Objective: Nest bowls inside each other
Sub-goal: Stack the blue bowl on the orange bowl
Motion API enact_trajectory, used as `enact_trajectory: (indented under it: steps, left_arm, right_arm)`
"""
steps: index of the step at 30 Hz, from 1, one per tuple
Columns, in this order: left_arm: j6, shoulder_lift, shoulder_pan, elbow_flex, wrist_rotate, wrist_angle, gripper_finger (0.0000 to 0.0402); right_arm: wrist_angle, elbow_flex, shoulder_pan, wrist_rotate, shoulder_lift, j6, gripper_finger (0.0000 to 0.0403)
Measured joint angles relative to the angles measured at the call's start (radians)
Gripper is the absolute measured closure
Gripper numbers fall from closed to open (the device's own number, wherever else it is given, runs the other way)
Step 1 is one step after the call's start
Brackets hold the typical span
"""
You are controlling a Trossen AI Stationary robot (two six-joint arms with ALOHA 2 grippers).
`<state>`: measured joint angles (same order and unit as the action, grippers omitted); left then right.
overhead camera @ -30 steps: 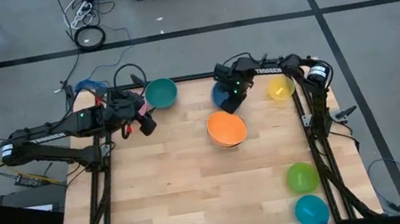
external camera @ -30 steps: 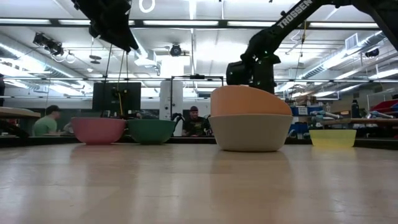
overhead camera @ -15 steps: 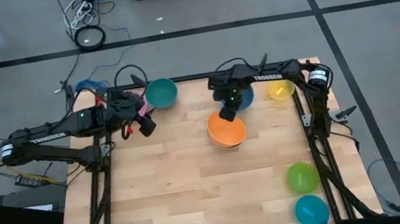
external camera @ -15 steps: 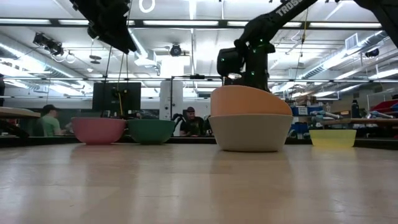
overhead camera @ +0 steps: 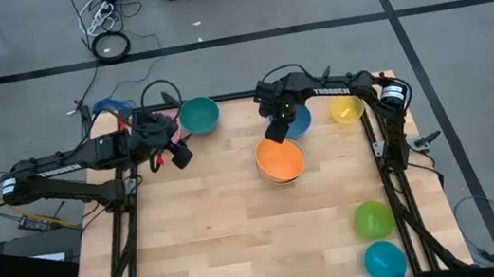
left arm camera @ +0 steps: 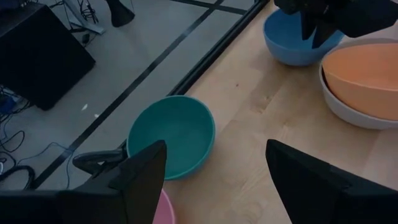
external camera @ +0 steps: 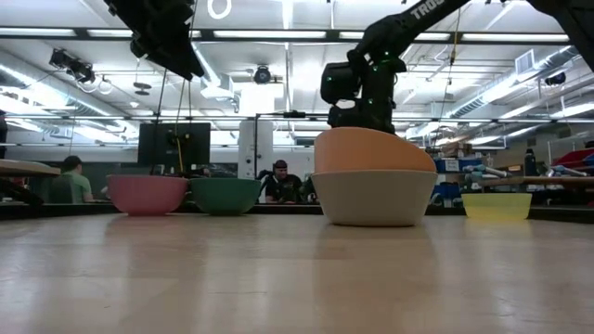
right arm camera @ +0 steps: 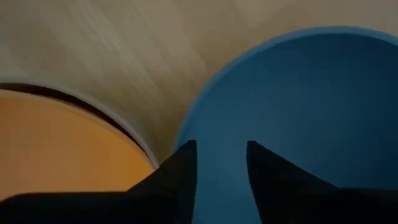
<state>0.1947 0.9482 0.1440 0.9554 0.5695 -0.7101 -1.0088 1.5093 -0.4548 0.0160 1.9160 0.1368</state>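
Note:
An orange bowl (overhead camera: 279, 159) sits nested in a grey-white bowl (external camera: 371, 199) at mid table. Just beyond them a blue bowl (overhead camera: 301, 122) rests on the wood. My right gripper (right arm camera: 221, 163) hangs over the blue bowl's rim on the side toward the orange bowl, pointing down, fingers a little apart with nothing between them. My left gripper (left arm camera: 216, 149) waits open above the far left corner, over a teal bowl (left arm camera: 171, 134) and a pink bowl (external camera: 147, 193).
A yellow bowl (overhead camera: 347, 110) stands at the far right corner. A lime green bowl (overhead camera: 372, 219) and a cyan bowl (overhead camera: 385, 261) stand at the near right. Bare wood fills the table's near left and middle. People sit in the room beyond.
My right gripper has risen a little and gone toward the table's left. More of the blue bowl now shows beside it.

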Motion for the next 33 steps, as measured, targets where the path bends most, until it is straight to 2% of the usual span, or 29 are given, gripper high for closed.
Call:
enact_trajectory:
  steps: [29, 33]
  left_arm:
    - [0.0, 0.0, 0.0, 0.0, -0.006, 0.0, 0.0117]
    - [0.0, 0.0, 0.0, 0.0, -0.006, 0.0, 0.0117]
  right_arm:
    - [-0.001, 0.001, 0.023, 0.006, 0.0, 0.007, 0.0276]
    - [-0.035, 0.048, 0.023, 0.005, -0.001, -0.005, 0.0275]
